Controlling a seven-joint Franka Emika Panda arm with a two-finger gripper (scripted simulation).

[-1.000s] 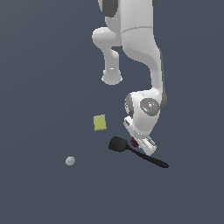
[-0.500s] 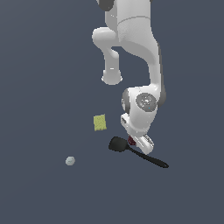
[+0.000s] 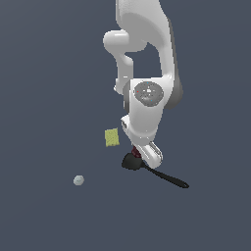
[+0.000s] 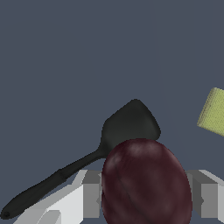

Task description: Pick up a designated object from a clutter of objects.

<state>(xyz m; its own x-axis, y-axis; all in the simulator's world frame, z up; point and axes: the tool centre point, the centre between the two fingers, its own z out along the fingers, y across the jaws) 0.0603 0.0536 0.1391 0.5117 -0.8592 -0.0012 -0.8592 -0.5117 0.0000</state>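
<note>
The dark red ball (image 4: pixel 146 183) fills the near part of the wrist view, held between my grey fingers (image 4: pixel 91 197). My gripper (image 4: pixel 146 199) is shut on it. In the exterior view the gripper (image 3: pixel 140 155) hangs just above the black spatula's blade (image 3: pixel 131 162), and only a sliver of the red ball (image 3: pixel 136 152) shows under the hand. The black spatula (image 4: pixel 113 140) lies flat below the ball. The yellow-green block (image 3: pixel 112 137) lies toward the exterior view's left of the gripper. The pale ball (image 3: pixel 78 180) lies farther left.
The spatula's long handle (image 3: pixel 169 178) runs toward the exterior view's right. The yellow-green block (image 4: pixel 213 111) shows at the edge of the wrist view. The white arm (image 3: pixel 147 63) stands over the objects on the dark grey floor.
The wrist has risen and shifted a little toward the exterior view's left, with the gripper still low over the spatula's blade. The block, pale ball and spatula have not moved.
</note>
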